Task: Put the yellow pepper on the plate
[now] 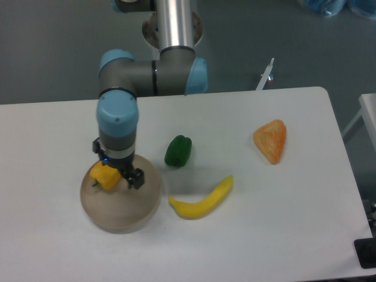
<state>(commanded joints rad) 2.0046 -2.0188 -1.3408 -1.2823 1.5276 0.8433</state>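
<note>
Your yellow pepper (104, 176) sits over the upper-left part of the plate (126, 212), apparently resting on it, its dark stem pointing down-left. The gripper (123, 175) hangs well above it, on the side away from the plate's left rim. One dark finger shows toward the plate's centre, and the jaws are open and have let go of the pepper.

Lift straight up, with no sideways drift, so a finger does not nudge the pepper. It lies close to the plate's rim, and a small push could roll it off onto the white table (276, 235). Confirm it rests flat before you pull away.

Around the plate, nothing blocks a vertical retreat. The green pepper (178, 151) lies just off the plate's upper right, and the banana (202, 200) lies just beyond the plate's right rim, nearly touching it. The orange wedge (272, 141) is well apart from the plate, far to its right. Keep the arm's elbow clear of the green pepper if you swing rightward.
</note>
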